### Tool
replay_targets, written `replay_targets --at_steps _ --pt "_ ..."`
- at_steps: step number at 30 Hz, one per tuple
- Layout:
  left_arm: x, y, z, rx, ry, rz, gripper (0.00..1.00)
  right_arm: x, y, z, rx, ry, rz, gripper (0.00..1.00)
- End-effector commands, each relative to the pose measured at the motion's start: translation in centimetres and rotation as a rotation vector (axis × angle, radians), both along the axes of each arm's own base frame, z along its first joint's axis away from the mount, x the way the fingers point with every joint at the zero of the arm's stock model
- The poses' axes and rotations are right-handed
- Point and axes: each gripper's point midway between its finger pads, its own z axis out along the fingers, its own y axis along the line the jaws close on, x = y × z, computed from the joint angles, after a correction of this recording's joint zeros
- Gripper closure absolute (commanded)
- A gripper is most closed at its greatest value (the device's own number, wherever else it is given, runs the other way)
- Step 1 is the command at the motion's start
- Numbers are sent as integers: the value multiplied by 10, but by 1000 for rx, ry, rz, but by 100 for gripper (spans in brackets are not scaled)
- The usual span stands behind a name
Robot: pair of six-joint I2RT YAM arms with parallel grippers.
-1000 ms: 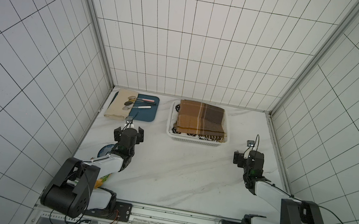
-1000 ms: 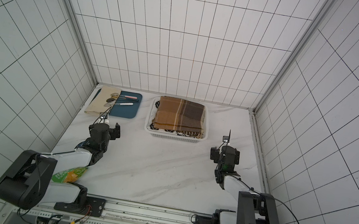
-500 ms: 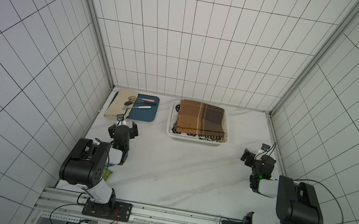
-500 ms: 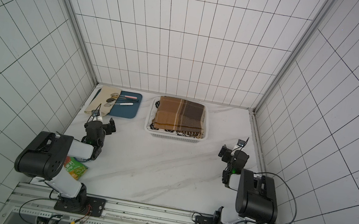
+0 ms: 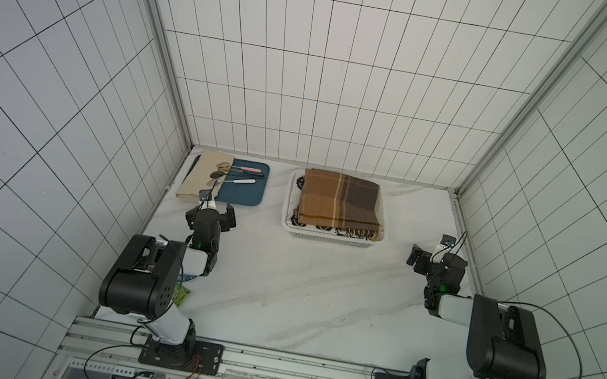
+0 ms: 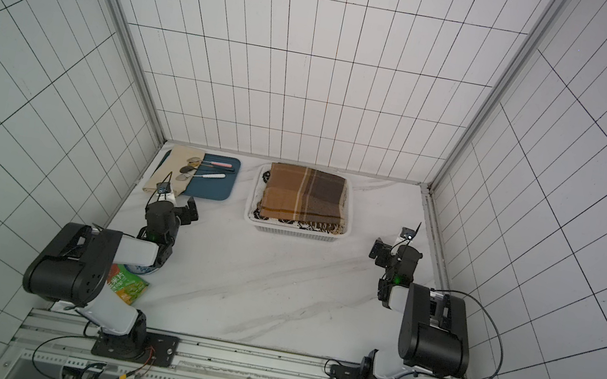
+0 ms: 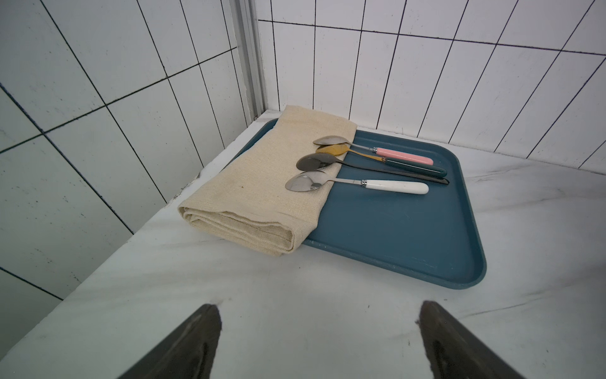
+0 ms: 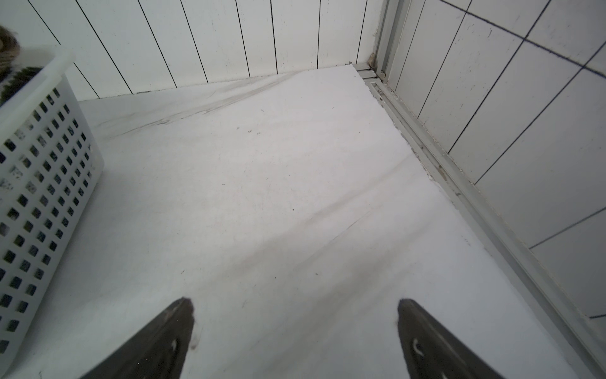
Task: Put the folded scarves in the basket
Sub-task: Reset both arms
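- The green snack packet (image 6: 128, 286) lies nearest the front, half tucked under the left arm. It carries pale printed characters, but they are too small to read.
- The marble-look table (image 5: 298, 282) is bare across its middle between the two arms.
- The left gripper (image 7: 318, 308) hovers low over the table with its fingers spread wide and nothing between them. It points at the tray corner and touches nothing.
- The right gripper (image 8: 295, 303) is likewise spread and empty above bare table, with the basket off to one side of it. Both arms sit folded close to their bases, which I judge to be a parked pose clear of the basket.
- The folded scarf (image 5: 342, 201), in brown and tan plaid, lies flat inside the white basket (image 5: 326, 241). It rests on a dark-and-white patterned textile whose fringe shows at the near edge. The task looks complete.
- The dark-teal tray (image 7: 393, 229) sits well to the left of the basket, near the back corner. A folded beige cloth (image 7: 262, 183) overlaps its edge.
- Four spoons (image 7: 360, 164) lie side by side, bowls on the cloth and handles on the tray.
- No brand or label is legible on the basket, tray or spoons.
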Motion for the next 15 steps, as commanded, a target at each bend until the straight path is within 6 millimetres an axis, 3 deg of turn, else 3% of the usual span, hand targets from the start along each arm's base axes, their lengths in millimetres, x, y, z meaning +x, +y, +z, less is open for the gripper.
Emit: replay_targets --at_steps 1,15 --pt "5 0 13 -7 -31 -5 2 6 3 8 -7 -16 17 1" --pt "5 0 13 -8 -31 -4 2 7 3 7 -5 -13 15 1"
